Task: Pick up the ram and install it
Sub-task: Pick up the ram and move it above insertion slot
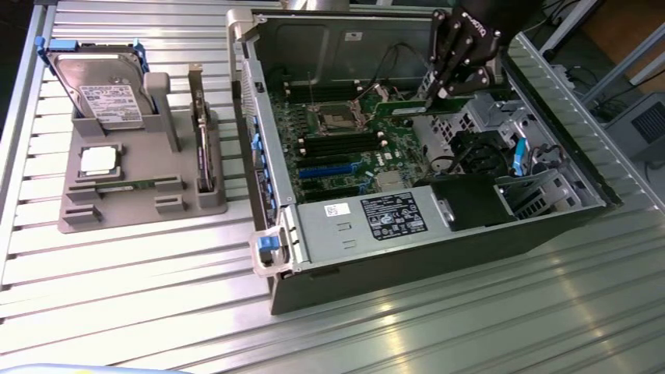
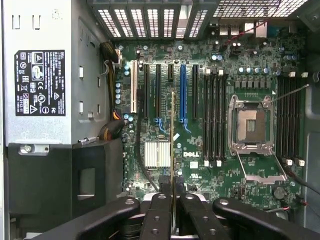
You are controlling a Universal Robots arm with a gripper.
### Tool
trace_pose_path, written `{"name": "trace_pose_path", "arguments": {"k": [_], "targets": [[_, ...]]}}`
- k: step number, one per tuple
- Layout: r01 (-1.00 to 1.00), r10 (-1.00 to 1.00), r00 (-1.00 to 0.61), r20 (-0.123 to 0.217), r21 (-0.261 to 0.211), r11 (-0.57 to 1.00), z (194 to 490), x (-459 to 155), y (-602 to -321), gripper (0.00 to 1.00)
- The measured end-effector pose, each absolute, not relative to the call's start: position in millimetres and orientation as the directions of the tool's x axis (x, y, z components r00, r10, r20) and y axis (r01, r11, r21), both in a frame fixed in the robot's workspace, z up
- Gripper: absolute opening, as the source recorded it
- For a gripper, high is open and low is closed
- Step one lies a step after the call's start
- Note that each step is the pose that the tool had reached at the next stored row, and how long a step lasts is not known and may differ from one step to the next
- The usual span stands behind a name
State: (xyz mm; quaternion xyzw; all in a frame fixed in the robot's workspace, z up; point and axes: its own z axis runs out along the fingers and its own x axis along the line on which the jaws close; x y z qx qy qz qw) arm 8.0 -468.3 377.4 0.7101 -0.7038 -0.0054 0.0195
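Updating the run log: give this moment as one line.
gripper: shut on long thin green ram stick | where: above green motherboard inside open computer case | state: held edge-on, not seated in any slot

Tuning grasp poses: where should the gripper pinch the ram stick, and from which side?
Pinch its two flat faces along the upper long edge, coming from above. The ram is a thin board, and the gripper holds it that way now, lower edge free over the motherboard.
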Motion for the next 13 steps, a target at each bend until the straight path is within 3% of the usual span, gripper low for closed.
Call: {"name": "trace_pose_path", "arguments": {"k": [13], "targets": [[-0.999,-1.000,0.009,0.020,0.035,-0.008,377,28,-468,0.13]]}}
